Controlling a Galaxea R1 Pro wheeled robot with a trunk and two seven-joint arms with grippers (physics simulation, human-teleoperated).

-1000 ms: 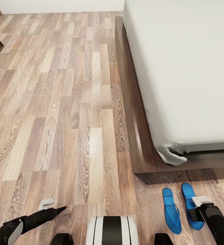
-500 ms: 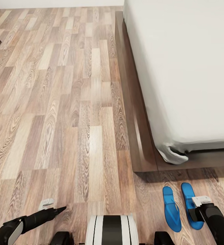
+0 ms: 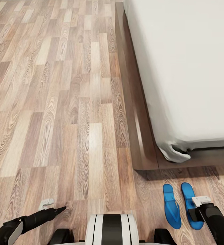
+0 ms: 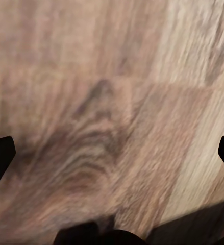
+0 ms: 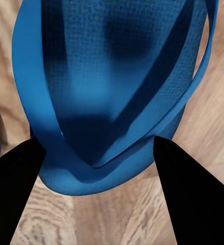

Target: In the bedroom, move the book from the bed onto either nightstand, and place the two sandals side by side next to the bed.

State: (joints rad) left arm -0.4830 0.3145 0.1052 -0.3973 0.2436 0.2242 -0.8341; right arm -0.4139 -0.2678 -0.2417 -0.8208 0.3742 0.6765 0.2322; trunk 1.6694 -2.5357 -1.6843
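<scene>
Nearest the robot, the right gripper [image 5: 99, 153] hangs just above the toe end of one blue sandal [image 3: 191, 204], its two dark fingers [image 5: 15, 194] closed on the sandal's two sides. That grip, with the sandal moving along with the gripper, suggests the shoe is still held rather than set down. The other sandal [image 3: 171, 205] lies just beside it, parallel and pointing the same way, though only this one is down, near the foot corner of the bed [image 3: 139, 129].

The left gripper [image 4: 112, 148] stands open and empty over bare planks, apparently idle.

Farther off, the pale mattress [image 3: 187, 68] runs along its dark frame. The book is not on the visible stretch of bed, so its place cannot be told.
</scene>
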